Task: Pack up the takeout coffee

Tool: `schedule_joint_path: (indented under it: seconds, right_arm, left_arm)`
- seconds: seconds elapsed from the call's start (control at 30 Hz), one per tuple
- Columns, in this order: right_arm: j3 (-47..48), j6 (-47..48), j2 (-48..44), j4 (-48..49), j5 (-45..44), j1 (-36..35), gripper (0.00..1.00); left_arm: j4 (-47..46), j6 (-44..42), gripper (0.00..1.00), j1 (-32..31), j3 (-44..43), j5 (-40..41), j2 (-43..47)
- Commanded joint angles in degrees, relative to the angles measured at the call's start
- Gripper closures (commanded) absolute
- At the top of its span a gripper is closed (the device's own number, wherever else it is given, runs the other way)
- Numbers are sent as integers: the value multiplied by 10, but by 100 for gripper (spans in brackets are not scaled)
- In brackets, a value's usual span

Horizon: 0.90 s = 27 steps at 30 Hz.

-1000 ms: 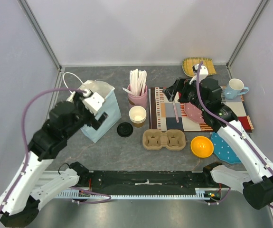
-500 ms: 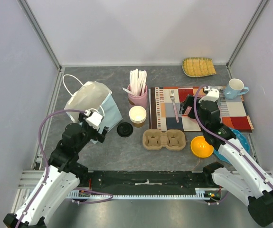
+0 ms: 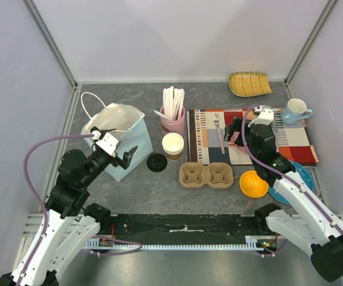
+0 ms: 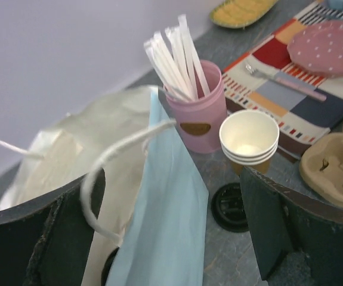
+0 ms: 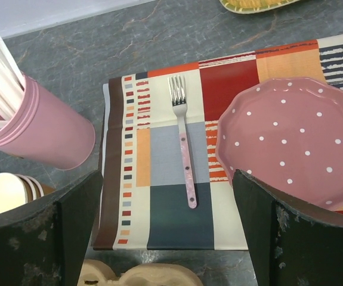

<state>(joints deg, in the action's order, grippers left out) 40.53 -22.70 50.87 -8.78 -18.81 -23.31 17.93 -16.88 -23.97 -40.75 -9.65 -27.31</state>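
Both of your end effectors are spread wide and hold nothing. The left end effector (image 4: 171, 185) hangs just above and on the near side of the paper bag (image 3: 134, 138). The right end effector (image 5: 168, 179) hovers over the striped placemat (image 5: 159, 214), with the fork (image 5: 186, 161) lying between its fingers. You will not find the takeout coffee standing on the counter. The only cups in the open are a blue mug and the stack of lidless paper cups (image 4: 249, 134), ahead and to the right of the left end effector, with a loose black lid (image 4: 229, 205) on the counter just beside it. None of these is your target. Low in the left wrist view, a dark curved edge (image 4: 108, 266) shows inside the bag's mouth. This may be the coffee's lid, which would put the coffee in the bag, but too little shows to be sure. If you need to handle the coffee, treat it as light, with thin walls that buckle under a hard squeeze. The lid is likely only pressed on, so it could pop off. Take hold around the middle of the paper body, below the lid's rim, close gently and keep the cup upright. The bag itself is soft and tips easily, so do not lean on its walls.
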Motion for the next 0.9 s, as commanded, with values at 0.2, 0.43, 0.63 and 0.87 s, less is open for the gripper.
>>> schedule_joint_path:
  seconds: [0.2,0.43,0.63,0.87]
  right_arm:
    - [35,10,6,28,31,1,2]
    - [34,13,4,34,40,1,2]
    - [39,18,9,37,50,0,2]
    - [31,16,12,39,44,0,2]
  left_arm:
    - [27,-28,0,3,-117,-109,-7]
    - [170,-111,1,3,-131,-364,16]
    - [330,-221,2,3,-157,-430,-6]
    - [401,-262,5,3,-121,-416,-28]
